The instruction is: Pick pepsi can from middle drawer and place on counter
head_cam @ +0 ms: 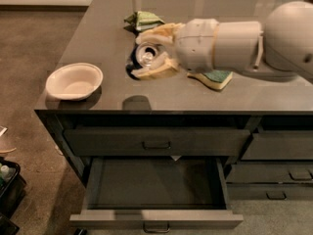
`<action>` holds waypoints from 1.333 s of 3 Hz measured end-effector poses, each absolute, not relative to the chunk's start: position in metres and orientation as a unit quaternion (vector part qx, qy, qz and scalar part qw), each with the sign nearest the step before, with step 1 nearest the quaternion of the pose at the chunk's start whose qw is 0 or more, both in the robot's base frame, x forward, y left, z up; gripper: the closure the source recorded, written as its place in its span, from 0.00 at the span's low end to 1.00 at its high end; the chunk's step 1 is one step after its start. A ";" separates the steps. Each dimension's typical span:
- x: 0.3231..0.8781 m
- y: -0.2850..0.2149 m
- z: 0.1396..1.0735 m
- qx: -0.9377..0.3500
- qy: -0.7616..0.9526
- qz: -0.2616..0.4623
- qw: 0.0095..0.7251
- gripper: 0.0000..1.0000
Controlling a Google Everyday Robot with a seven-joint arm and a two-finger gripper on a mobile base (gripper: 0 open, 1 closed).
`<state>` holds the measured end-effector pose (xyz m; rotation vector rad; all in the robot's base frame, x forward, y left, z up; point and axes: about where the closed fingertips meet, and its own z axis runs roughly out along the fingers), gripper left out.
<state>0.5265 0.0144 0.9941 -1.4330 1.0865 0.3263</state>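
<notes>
My gripper point(149, 54) reaches in from the right over the counter point(102, 38). Its pale fingers point(155, 35) are shut on the pepsi can point(143, 56), a dark blue can with a silver top facing the camera. The can is held well above the worktop, left of centre, between the white bowl and a sponge. The middle drawer point(156, 184) stands pulled open below the counter's front edge, and its inside shows nothing in it.
A white bowl point(74, 81) sits at the counter's front left. A crumpled green bag point(143, 19) lies at the back. A green and yellow sponge point(213, 79) lies under my arm. Closed drawers point(156, 142) sit under the counter, with narrower drawers on the right.
</notes>
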 end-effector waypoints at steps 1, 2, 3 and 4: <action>0.548 0.044 0.982 -0.630 0.460 0.163 0.604 1.00; 0.570 0.060 0.965 -0.634 0.468 0.165 0.594 1.00; 0.590 0.065 0.948 -0.632 0.485 0.158 0.584 1.00; 0.609 0.065 0.935 -0.627 0.501 0.142 0.579 0.81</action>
